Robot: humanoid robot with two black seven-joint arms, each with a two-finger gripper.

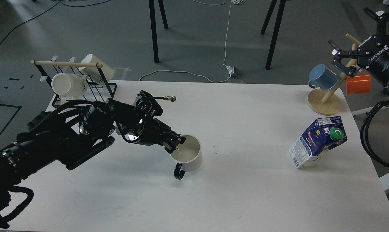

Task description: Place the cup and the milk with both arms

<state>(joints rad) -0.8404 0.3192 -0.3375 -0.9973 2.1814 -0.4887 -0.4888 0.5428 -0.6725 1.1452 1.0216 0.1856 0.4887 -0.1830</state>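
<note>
Left gripper (176, 144) sits at the near-left rim of the cup (188, 156), fingers narrow and apparently pinching the rim wall, one finger seeming to dip inside; hard to be sure the grip is firm. The cup is being carried just over the worktop (239, 193), just right of and below the gripper, black handle pointing toward the camera, nothing visible inside it. Step in hand, judged: placing or releasing the cup with the left arm. Right gripper (339, 59) is up at far right, jaws spread wide and holding nothing, with the milk (317, 143) well below and slightly left of it, standing upright on the worktop, green cap up, looking closed. Next move likely calls for the right arm to come down over the carton and close on its sides. A mug tree (323, 101) with blue and orange mugs is just beside the right gripper; a rack (84, 87) with cream mugs lies behind the left one.
</note>
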